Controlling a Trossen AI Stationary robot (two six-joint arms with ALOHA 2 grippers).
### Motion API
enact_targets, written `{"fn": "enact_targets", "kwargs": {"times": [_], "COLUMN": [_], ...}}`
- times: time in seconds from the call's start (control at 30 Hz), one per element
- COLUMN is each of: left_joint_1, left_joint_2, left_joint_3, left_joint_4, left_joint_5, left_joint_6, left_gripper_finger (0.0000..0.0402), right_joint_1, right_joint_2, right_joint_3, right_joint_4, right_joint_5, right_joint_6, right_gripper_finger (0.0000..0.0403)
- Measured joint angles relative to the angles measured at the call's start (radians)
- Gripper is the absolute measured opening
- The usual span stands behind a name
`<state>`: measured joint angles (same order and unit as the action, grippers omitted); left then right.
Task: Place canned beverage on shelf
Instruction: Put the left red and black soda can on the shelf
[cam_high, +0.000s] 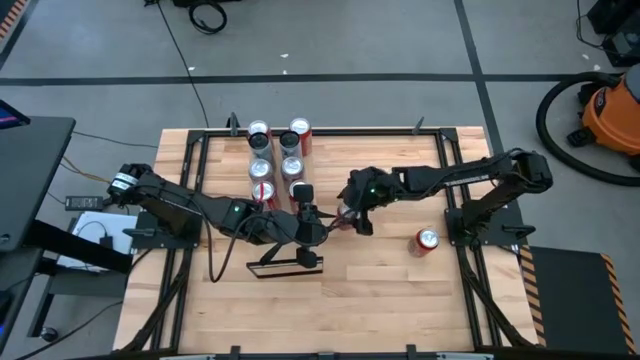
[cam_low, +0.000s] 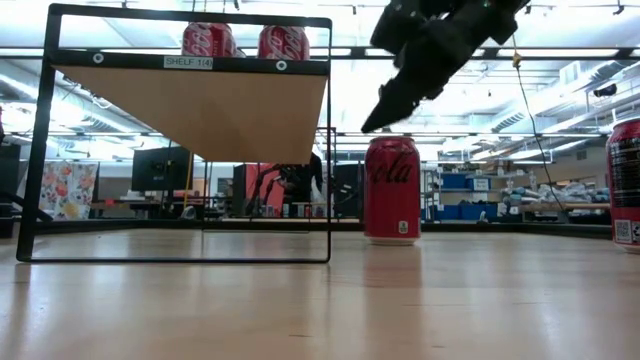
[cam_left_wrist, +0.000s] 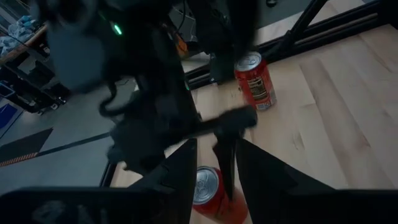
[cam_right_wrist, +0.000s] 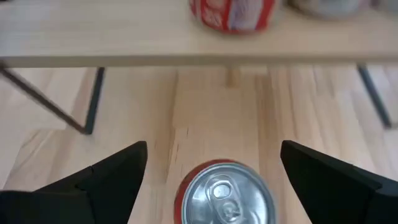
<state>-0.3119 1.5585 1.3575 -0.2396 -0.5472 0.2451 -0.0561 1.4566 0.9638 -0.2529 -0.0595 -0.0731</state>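
Note:
A red canned beverage (cam_low: 392, 190) stands upright on its base on the table, in front of the shelf (cam_low: 200, 100). It shows in the right wrist view (cam_right_wrist: 224, 193), silver top up. My right gripper (cam_right_wrist: 213, 149) hangs open just above it, one finger out to each side, clear of it. My left gripper (cam_left_wrist: 214, 146) hovers beside it, close to my right gripper (cam_high: 355, 218), fingers a little apart with nothing between them. The pale-wood shelf (cam_high: 280, 150) sits on a black frame and carries several cans (cam_high: 292, 165).
Another red can (cam_high: 427, 240) stands on the table toward the right edge. The shelf's black legs (cam_low: 330, 150) stand close to the left of the can in the low view. Black rails (cam_high: 445, 160) frame the table. Bare wood lies toward the near edge (cam_high: 380, 300).

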Motion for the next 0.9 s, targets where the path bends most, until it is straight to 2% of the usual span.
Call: {"fn": "enact_targets", "kwargs": {"times": [0.1, 0.33, 0.43, 0.6, 0.7, 0.9], "left_joint_1": [0.000, 0.000, 0.000, 0.001, 0.001, 0.001], "left_joint_2": [0.000, 0.000, 0.000, 0.000, 0.000, 0.000], "left_joint_3": [0.000, 0.000, 0.000, 0.000, 0.000, 0.000], "left_joint_4": [-0.013, -0.028, -0.024, -0.004, -0.002, -0.006], "left_joint_5": [0.000, 0.000, 0.000, 0.000, 0.000, 0.000], "left_joint_6": [-0.011, -0.022, -0.022, -0.017, -0.017, -0.016], "left_gripper_finger": [0.0121, 0.0121, 0.0121, 0.0121, 0.0121, 0.0121], "right_joint_1": [-0.011, -0.055, -0.092, -0.154, -0.176, -0.190], "right_joint_2": [-0.049, -0.137, -0.146, -0.112, -0.067, 0.029], "right_joint_3": [-0.031, -0.248, -0.312, -0.370, -0.381, -0.378], "right_joint_4": [0.031, 0.317, 0.406, 0.513, 0.574, 0.716], "right_joint_5": [-0.042, -0.054, -0.144, -0.376, -0.446, -0.512], "right_joint_6": [-0.072, -0.110, -0.116, -0.152, -0.161, -0.175], "right_gripper_finger": [0.0380, 0.0378, 0.0378, 0.0378, 0.0378, 0.0378]}}
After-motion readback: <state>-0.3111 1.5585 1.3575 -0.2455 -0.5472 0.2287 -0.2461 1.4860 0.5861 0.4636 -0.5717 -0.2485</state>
